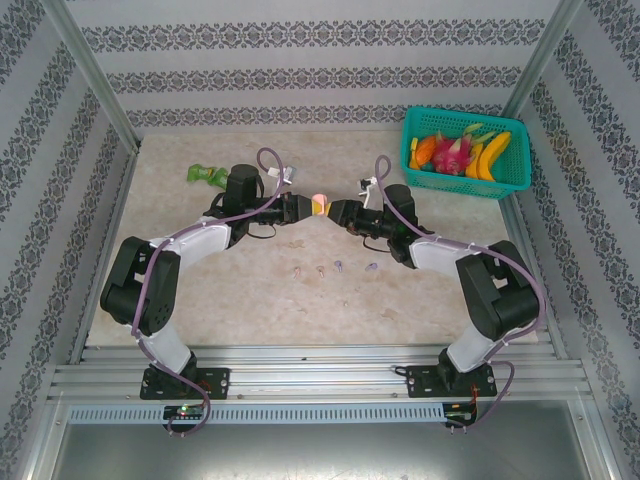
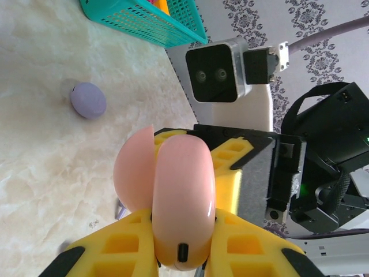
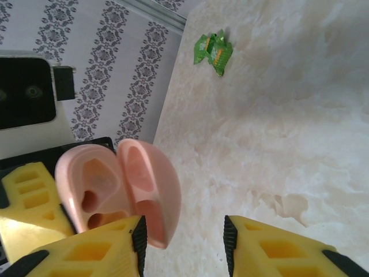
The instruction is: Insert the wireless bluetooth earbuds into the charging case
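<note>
Pictured from my remote console: the pale pink charging case (image 1: 319,206) is held above mid-tabletop, its shell hinged partly ajar. My left tool (image 2: 181,231) is clamped on the case's body, with yellow fingers (image 2: 124,242) pressed to either side. My right tool (image 3: 183,242) meets it from the right with its jaws apart. The raised lid sits in the gap beside one finger (image 3: 86,254), and the other stands clear. The right wrist view looks into the shell's moulded wells.

The wireless bluetooth earbuds (image 1: 320,270) lie on the tabletop nearer the arm bases than the held case. They are tiny specks in a loose row, two pale pink and two lilac. A lilac earbud (image 2: 88,100) lies flat at the right end of that row.

The tabletop (image 1: 250,320) is a cream, marbled slab. In its far right corner stands a teal basket (image 1: 470,186) of toy fruit, among them a banana (image 1: 492,158) and a pink dragon fruit (image 1: 452,155). Far left lies a crumpled green wrapper (image 3: 213,51), its orange print too blurred to read. White wallpaper (image 1: 300,38) banded with grey damask closes in three sides, and aluminium rails (image 1: 320,375) run along the near edge.
</note>
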{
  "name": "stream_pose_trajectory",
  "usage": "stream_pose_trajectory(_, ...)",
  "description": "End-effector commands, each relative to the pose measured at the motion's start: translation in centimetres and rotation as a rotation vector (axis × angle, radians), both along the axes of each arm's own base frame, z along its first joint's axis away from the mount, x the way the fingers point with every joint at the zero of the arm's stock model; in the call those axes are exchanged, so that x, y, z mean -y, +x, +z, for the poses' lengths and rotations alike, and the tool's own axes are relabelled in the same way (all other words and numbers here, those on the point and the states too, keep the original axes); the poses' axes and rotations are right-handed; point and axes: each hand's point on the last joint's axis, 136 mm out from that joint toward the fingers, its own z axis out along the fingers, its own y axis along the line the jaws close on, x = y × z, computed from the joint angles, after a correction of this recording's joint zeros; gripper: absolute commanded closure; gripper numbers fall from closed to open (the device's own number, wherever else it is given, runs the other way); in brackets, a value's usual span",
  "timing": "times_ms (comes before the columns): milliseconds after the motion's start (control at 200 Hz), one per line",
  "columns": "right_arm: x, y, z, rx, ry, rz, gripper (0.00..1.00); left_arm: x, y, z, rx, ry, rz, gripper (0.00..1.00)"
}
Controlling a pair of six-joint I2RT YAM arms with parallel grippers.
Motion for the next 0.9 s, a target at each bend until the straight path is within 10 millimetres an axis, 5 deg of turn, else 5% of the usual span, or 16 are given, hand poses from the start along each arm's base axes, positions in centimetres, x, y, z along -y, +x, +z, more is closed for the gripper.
stream_pose_trajectory(0,-0.9,0.4,0.9,0.038,0.016,0.015,0.6,0.5,0.5,1.9,0.062,-0.037,-0.021,1.0)
stream_pose_trajectory(470,-1.8,1.3,1.7,0.041,0.035,0.017,0.69,0.5,0.3,1.4,0.054,-0.04,-0.022,1.0)
stream_pose_trajectory(814,-2.1,1.3,1.8,0.04,0.037,0.019,0.89,0.3,0.3,1.1,0.051,-0.034,-0.012,1.0)
stream_pose_trajectory(894,-2.0,1.3,2.0,0.041,0.035,0.016,0.93,0.3,0.3,0.9,0.049,-0.028,-0.001,0.93)
